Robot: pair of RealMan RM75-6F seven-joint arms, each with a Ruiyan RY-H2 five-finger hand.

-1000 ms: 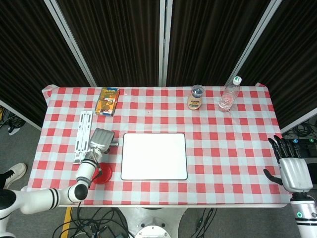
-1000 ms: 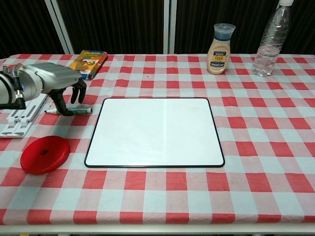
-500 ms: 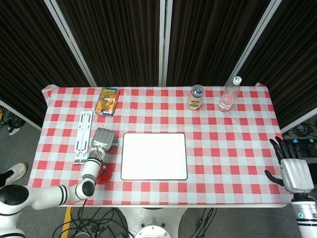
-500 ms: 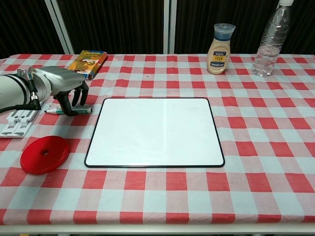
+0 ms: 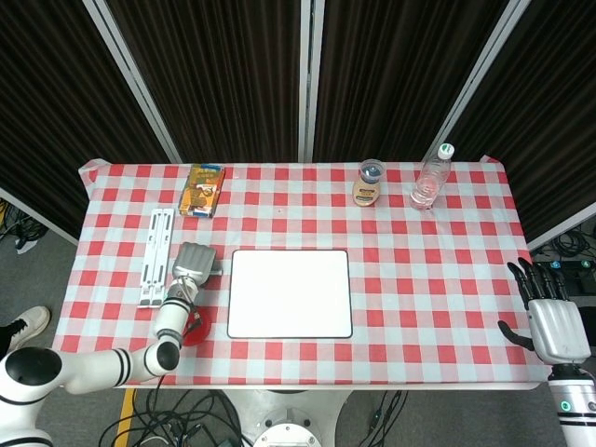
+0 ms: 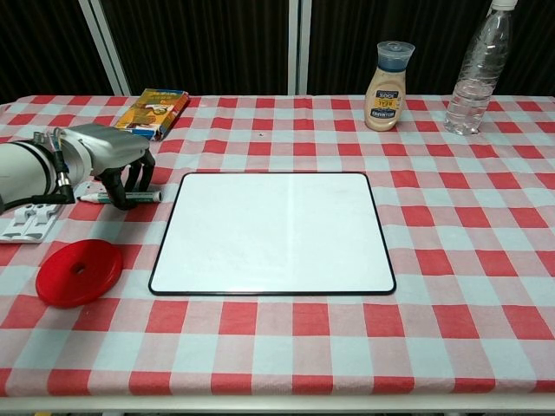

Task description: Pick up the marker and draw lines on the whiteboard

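Note:
The marker [image 6: 143, 197] lies flat on the checked cloth just left of the whiteboard [image 6: 272, 230], its green cap end pointing left. My left hand [image 6: 113, 156] is low over it, with its fingers [image 6: 139, 176] curled down astride the barrel; the marker still rests on the table. In the head view the left hand [image 5: 193, 263] hides the marker beside the whiteboard [image 5: 290, 293]. My right hand [image 5: 552, 317] hangs off the table's right edge with its fingers spread and holds nothing.
A red disc [image 6: 79, 272] lies in front of the left hand, and a white stand [image 6: 33, 211] lies to its left. A snack box [image 6: 156, 108], a sauce bottle [image 6: 388, 74] and a water bottle [image 6: 476, 69] stand along the back.
My left hand has sunk lower, bringing its fingers down around the marker. The marker and the right hand have stayed put.

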